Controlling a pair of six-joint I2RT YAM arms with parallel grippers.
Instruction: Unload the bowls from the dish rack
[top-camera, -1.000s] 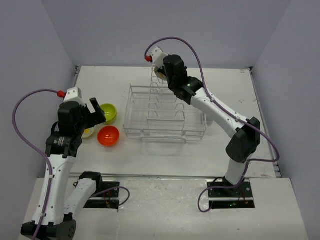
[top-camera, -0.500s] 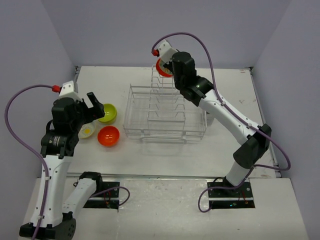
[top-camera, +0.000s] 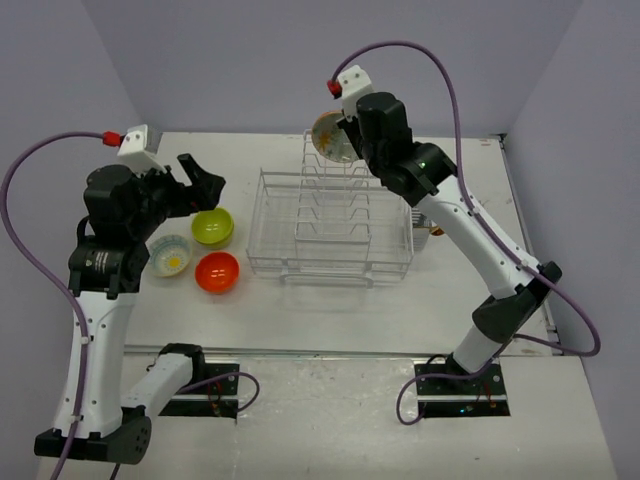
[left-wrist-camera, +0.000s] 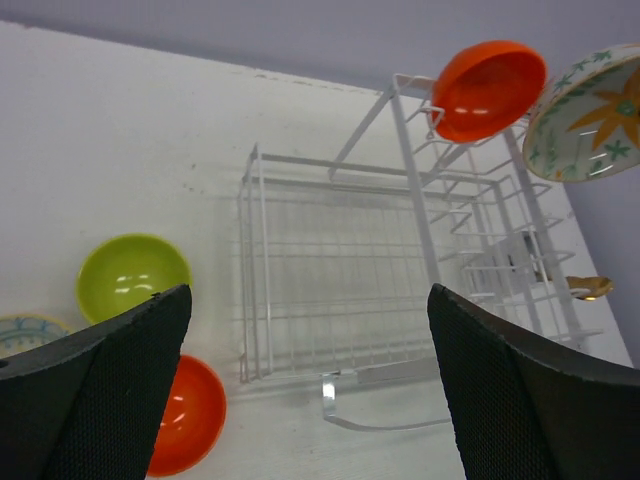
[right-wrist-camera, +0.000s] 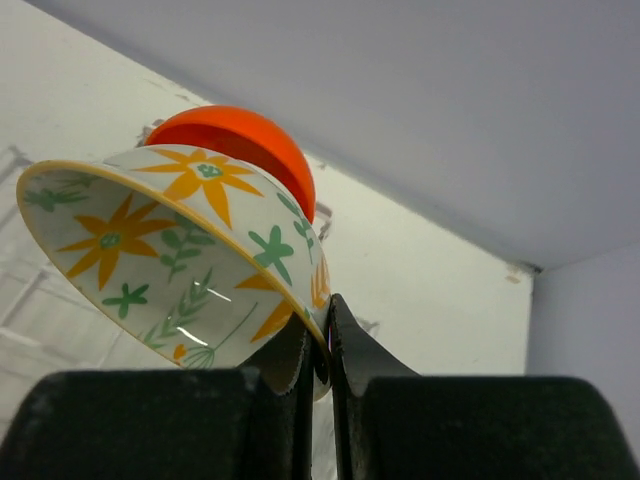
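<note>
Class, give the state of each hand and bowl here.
right hand: shut on flowered bowl
flowered bowl: held, tilted
racked orange bowl: on edge in dish rack
left hand: open
green bowl: upright on table
loose orange bowl: upright on table
pale bowl: upright on table

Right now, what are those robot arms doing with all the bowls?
They are emptying the dish rack. The right gripper pinches the rim of a flowered bowl, held up above the rack. An orange bowl sits in the rack's tall part. The left gripper hangs open over the table, near a green bowl, a red-orange bowl and a pale bowl.
</note>
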